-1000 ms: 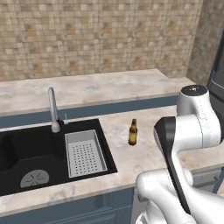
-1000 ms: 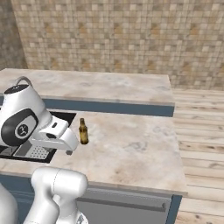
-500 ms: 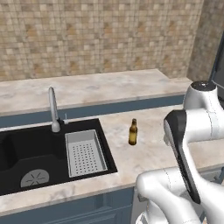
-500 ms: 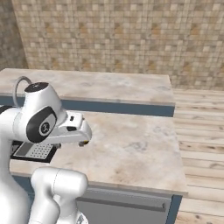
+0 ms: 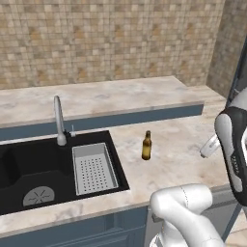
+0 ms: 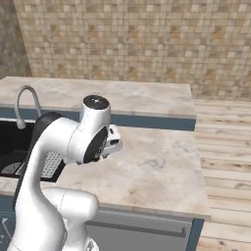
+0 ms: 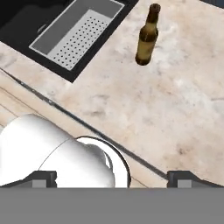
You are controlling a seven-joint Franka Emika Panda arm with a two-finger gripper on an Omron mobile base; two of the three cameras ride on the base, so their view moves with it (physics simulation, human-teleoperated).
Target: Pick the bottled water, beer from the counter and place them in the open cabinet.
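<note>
Beer (image 5: 146, 145) stands upright on the counter (image 5: 173, 159), just right of the black sink (image 5: 29, 169) and near its grey perforated drain tray (image 5: 93, 168); we see the same brown bottle (image 7: 147, 35) in the hand view, narrow neck, dark cap, nothing touching it. It casts no visible shadow on the marbled stone. We mark the counter (image 6: 157, 166) in the right base view too, a wide bare stretch running to the right edge over dark blue-grey fronts. The silver faucet (image 5: 59, 120) rises at the back rim of the sink, curved top seen again (image 6: 27, 100) from the other side. Behind that sits a raised second ledge of the same stone, then a tan mosaic tile wall (image 5: 111, 38). Gripper (image 7: 111, 177): we see its two dark tips far apart at the bottom of the hand view, jaws spread wide, holding nothing, well apart from the beer. Wooden floor planks (image 6: 223, 142) lie to the right of the counter.
</note>
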